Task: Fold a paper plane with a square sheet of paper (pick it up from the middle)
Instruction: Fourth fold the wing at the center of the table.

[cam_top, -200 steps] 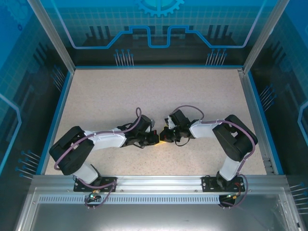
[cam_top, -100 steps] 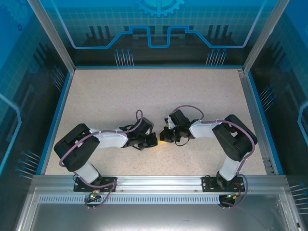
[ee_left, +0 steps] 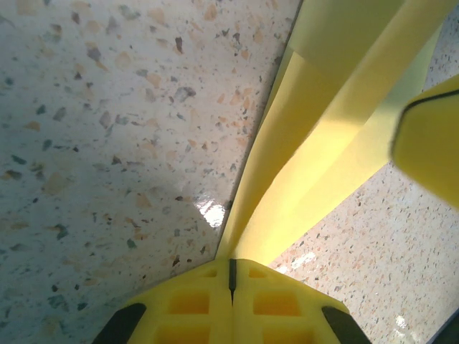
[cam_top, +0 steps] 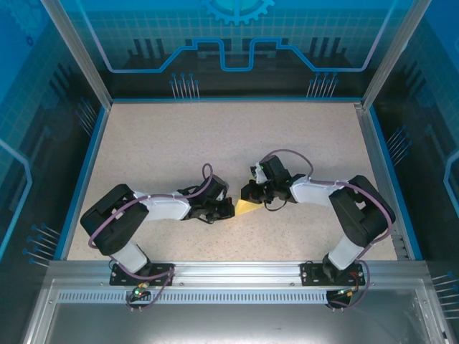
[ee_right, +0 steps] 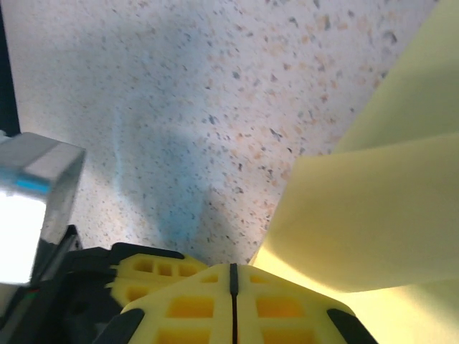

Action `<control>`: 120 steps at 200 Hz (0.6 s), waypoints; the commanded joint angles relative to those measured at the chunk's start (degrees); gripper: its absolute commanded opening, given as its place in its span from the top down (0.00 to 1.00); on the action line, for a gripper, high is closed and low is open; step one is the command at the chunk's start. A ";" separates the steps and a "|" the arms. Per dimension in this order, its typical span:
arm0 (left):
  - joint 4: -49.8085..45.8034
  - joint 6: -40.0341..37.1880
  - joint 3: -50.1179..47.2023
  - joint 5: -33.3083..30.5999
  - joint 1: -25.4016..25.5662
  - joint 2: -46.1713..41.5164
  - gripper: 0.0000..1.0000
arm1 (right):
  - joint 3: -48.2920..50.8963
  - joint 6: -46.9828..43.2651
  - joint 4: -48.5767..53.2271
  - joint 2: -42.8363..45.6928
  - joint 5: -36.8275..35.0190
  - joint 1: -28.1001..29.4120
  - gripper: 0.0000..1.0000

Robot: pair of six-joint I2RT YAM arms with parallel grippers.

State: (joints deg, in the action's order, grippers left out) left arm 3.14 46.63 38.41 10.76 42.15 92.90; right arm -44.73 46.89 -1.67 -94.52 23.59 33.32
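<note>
**A:** Two arms, one little paper sheet (cam_top: 246, 208). From the top camera it's a yellow wedge on the table (cam_top: 179, 136), about midway between the left and right edges and closer to the near edge. The left gripper (cam_top: 228, 208) touches its left side, and the right gripper (cam_top: 250, 192) sits just behind it. Can't read either grip from up there.

**B:** Left wrist cam helps. The left gripper (ee_left: 231, 266) has its jaws pressed together with no gap. The paper sheet (ee_left: 337, 107) fans out in folded layers straight from that seam toward the upper right, so I'd call it a pinch on the paper. There's a blurry yellow lump (ee_left: 430, 136) at the right edge, no idea what it is.

**A:** Right wrist cam: right gripper (ee_right: 231, 276) is clamped flat together too, with the paper sheet (ee_right: 373, 215) starting just right of the tips. Whether it's nipping a corner is hidden. Most of the sheet is cut off as well.

**B:** Risk, I reckon: if both hold on and pull apart, thin paper tears or the crease goes crooked. If the right one has nothing, the layers may spring open.
</note>
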 commanded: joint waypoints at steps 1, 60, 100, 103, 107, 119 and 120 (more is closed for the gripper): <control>-4.52 0.23 -1.68 -0.92 -0.24 1.58 1.00 | 0.31 -1.35 0.51 0.07 0.74 -0.55 0.93; -5.43 0.43 -0.88 -1.16 -0.29 1.80 1.00 | 1.77 -1.10 -1.48 -2.81 0.58 -0.77 0.94; -5.95 0.48 -0.63 -1.00 -0.25 1.40 1.00 | 0.49 -1.50 -1.89 -5.46 0.82 -1.02 0.94; -6.08 0.46 -0.62 -0.99 -0.23 1.33 1.00 | 0.46 -1.46 -1.93 -5.57 0.84 -1.02 0.94; -6.08 0.45 -0.62 -1.02 -0.25 1.25 1.00 | 0.44 -1.50 -2.01 -5.78 0.84 -1.06 0.94; -6.36 0.28 -0.56 -0.91 -0.29 1.06 1.00 | 0.35 -1.50 -2.19 -6.10 0.88 -1.08 0.94; -6.38 0.25 -0.55 -0.91 -0.30 1.06 1.00 | 0.30 -1.48 -2.24 -6.15 0.90 -1.07 0.94</control>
State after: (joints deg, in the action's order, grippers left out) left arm 2.94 46.63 38.48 10.76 42.15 92.90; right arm -43.81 46.46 -2.68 -99.33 23.62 33.04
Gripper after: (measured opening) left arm 0.068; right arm 0.066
